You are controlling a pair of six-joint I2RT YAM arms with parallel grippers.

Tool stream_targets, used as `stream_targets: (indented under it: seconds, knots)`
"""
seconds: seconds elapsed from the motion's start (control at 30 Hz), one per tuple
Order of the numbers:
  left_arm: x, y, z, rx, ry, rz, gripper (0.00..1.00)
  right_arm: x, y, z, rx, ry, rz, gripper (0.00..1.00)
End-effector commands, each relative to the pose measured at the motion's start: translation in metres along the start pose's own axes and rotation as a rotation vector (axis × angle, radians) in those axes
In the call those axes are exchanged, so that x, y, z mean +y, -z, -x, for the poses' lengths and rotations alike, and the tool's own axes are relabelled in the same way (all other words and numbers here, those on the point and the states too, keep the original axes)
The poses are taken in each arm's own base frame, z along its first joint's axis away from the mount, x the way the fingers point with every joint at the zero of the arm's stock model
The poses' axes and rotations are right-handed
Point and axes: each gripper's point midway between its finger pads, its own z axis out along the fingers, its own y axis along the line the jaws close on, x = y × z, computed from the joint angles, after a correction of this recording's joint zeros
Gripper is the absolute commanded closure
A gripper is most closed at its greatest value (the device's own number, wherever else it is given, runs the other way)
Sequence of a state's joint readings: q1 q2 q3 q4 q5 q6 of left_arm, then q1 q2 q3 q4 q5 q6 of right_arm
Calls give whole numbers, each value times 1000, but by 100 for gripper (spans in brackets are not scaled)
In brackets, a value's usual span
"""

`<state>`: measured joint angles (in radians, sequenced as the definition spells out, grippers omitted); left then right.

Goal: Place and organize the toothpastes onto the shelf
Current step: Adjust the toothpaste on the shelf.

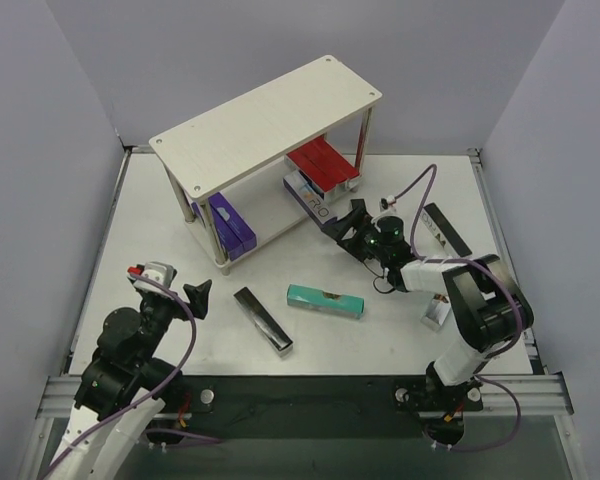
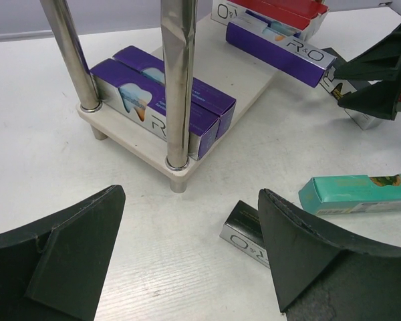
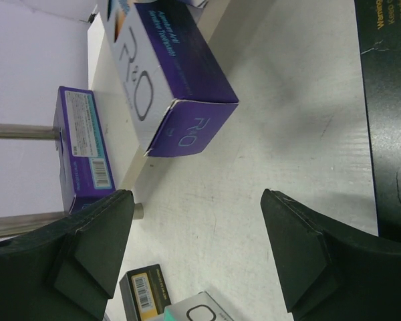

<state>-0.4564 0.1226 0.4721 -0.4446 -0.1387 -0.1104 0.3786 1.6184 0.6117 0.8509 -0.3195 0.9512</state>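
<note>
Purple toothpaste [image 3: 187,80] on shelf [image 1: 270,120] lies just beyond the right gripper [image 3: 197,197], jaws parted

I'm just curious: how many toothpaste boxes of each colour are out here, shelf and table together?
Purple toothpastes: 3
Red toothpastes: 2 that can be told apart; they are packed tight, so there may be more
Teal toothpaste: 1
Black toothpastes: 3
Carton of unclear colour: 1
Total: 10 at least
</note>
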Motion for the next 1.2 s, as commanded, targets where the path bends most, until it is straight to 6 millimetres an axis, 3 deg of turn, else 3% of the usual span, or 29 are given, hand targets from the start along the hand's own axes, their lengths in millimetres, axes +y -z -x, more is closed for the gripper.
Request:
stream_targets:
  seconds: [0.0, 0.33, 0.57, 0.87, 1.0, 1.17]
  knots:
    - [4, 0, 21, -91, 6, 26, 8, 43, -16, 31, -87, -5, 174, 21]
    - [5, 0, 21, -92, 5, 31, 8, 48, -32, 51, -135, -41, 271, 23]
    - [5, -1, 21, -87, 3, 31, 8, 45, -45, 48, -108, -68, 296, 29]
    - [5, -2, 19, -81, 2, 30, 9, 41, -46, 44, -90, -73, 336, 46]
    - [4, -2, 19, -77, 1, 26, 9, 44, -44, 41, -77, -53, 357, 60]
    - [3, -3, 19, -77, 1, 21, 9, 55, -36, 33, -57, 68, 377, 68]
